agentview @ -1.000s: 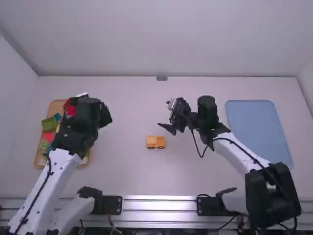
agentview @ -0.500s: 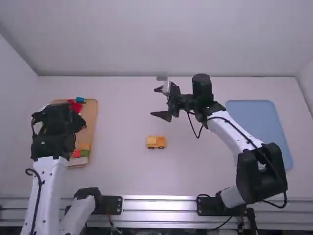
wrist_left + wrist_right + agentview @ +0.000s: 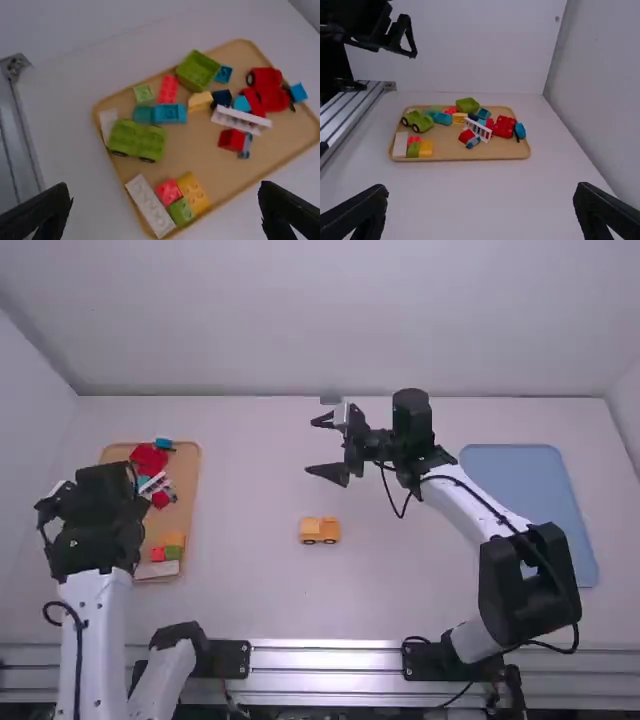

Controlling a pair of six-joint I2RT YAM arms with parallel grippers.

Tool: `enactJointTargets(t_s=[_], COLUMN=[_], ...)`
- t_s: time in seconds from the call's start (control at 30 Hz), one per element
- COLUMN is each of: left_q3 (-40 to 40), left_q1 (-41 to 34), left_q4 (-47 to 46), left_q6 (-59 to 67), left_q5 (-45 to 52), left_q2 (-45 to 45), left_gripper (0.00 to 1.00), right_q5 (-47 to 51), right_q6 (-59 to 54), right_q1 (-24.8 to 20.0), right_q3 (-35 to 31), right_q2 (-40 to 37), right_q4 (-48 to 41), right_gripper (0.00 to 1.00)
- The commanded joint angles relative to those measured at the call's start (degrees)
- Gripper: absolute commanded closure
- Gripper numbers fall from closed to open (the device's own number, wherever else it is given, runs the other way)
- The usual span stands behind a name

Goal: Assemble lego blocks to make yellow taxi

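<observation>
Left gripper (image 3: 166, 186), 2 fingers apart, is nearer likely pick: yellow block (image 3: 194, 193), rightward in tray (image 3: 210, 160).

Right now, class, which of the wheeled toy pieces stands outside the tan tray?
The yellow wheeled piece: it stands on the table, while the green wheeled piece and red wheeled piece are in the tan tray.

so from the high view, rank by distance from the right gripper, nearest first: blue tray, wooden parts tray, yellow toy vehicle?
From the right gripper:
1. Yellow toy vehicle: mid-table, on the arm-base side of the gripper.
2. Wooden parts tray: left side.
3. Blue tray: right side, past the right forearm.
</observation>
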Motion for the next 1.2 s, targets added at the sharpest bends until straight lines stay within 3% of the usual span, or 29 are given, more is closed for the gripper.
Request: enactJointTargets(t_s=[0.0, 0.3, 0.57, 0.67, 0.73, 0.9, 1.03, 1.17], left_q3=[1.95, 11.72, 34.4, 40.94, 44.24, 45.92, 42.12, 38.18], left_q1=[5.62, 25.24, 24.98, 23.52, 22.6, 21.14, 21.53, 21.53], left_q4=[1.29, 6.25, -5.64, -11.28, -14.01, -15.21, -9.22, -4.28], left_q6=[3.67, 22.25, 38.53, 46.14, 52.74, 57.33, 58.07, 64.67], left_q5=[-0.5, 29.0, 33.16, 33.83, 34.58, 32.26, 29.68, 32.63], left_q2=[3.21, 20.48, 43.87, 51.21, 55.67, 62.2, 64.46, 64.57], left_gripper=[0.01, 0.01, 0.0, 0.09, 0.22, 0.32, 0.43, 0.43], right_q5=[-0.74, 2.69, 2.69, 2.69, 2.73, 2.71, 2.69, 2.69], right_q6=[-0.11, 0.04, 0.04, 0.04, 0.04, 0.04, 0.07, 0.07], right_q1=[-0.02, -0.07, -0.04, -0.07, -0.07, -0.07, -0.07, -0.04], right_q3=[1.81, 1.81, 1.81, 1.81, 1.81, 1.81, 1.86, 2.19], right_q2=[0.33, 0.33, 0.33, 0.33, 0.33, 0.33, 0.33, 0.33], right_q4=[0.09, 0.11, 0.17, 0.31, 0.31, 0.79, 1.66, 1.51], right_gripper=[0.01, 0.01, 0.01, 0.01, 0.01, 0.01, 0.01, 0.01])
